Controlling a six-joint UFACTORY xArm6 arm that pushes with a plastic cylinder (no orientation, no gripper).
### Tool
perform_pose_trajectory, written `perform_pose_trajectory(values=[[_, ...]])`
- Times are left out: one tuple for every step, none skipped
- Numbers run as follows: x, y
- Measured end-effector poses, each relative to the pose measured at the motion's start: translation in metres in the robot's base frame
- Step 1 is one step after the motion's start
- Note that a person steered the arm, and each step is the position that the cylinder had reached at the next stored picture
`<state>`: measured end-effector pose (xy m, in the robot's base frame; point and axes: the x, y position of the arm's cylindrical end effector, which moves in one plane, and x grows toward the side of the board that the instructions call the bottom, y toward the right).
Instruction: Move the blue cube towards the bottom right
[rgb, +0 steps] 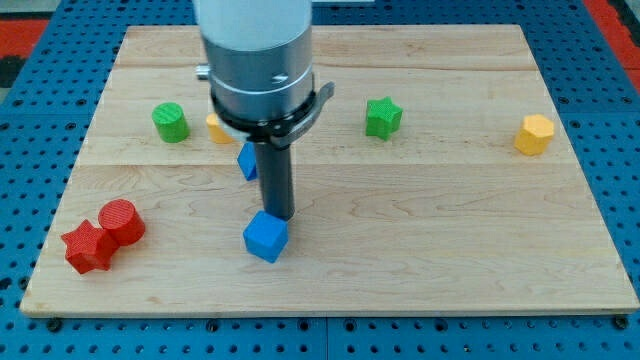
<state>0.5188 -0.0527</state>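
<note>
Perhaps blue block (246, 160) behind my tip (281, 216)

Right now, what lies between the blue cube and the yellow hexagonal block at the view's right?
Only bare board in the camera view. My tip touches the blue cube from above-right; the yellow hexagonal block stands far off.

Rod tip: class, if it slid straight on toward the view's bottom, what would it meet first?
My tip sits just above the blue cube in the view, seemingly touching it. The cube comes first; beyond it lies only bare board, though depth is hard to judge.
</note>
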Motion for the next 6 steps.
perform_pose_trajectory(values=[[0.015,0.022],[0.009,-0.009],[-0.002,-0.060],[0.019,-0.103],[0.060,-0.074],[0.038,-0.013]])
